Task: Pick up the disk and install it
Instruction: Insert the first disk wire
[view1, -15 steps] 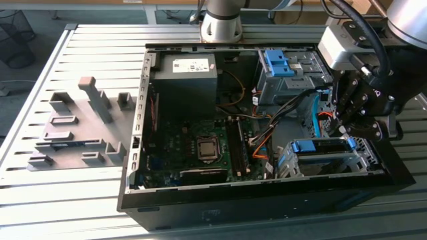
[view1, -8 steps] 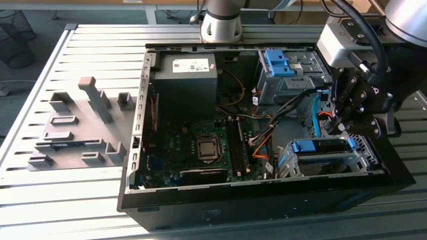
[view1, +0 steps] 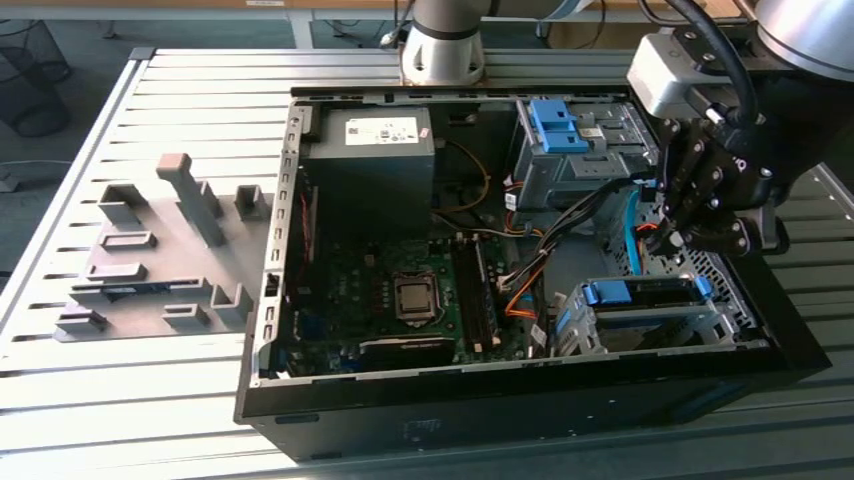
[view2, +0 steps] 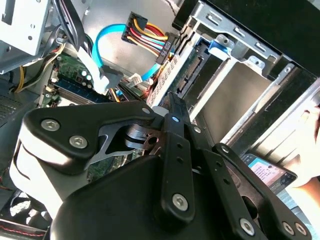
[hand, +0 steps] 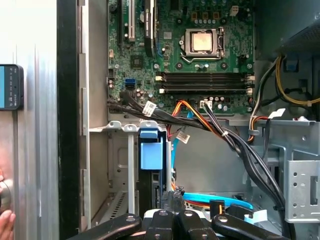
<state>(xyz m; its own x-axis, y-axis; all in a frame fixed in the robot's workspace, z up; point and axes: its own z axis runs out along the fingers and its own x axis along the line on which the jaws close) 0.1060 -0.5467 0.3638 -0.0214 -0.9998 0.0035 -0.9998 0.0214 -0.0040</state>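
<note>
The disk (view1: 643, 298) is sitting in a metal cage (view1: 577, 335) at the lower right of the exterior view, inside the open computer case (view1: 534, 405). Its blue frame is showing on top. The gripper (view1: 678, 238) is hanging just above it, near the orange cables (view1: 523, 280). The jaws are shut. The picking up seems done. I cannot tell if the disk is pushed all the way in.

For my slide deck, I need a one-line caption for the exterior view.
Robot hand hovers inside the open computer case, above the drive cage holding the blue-framed disk.
</note>
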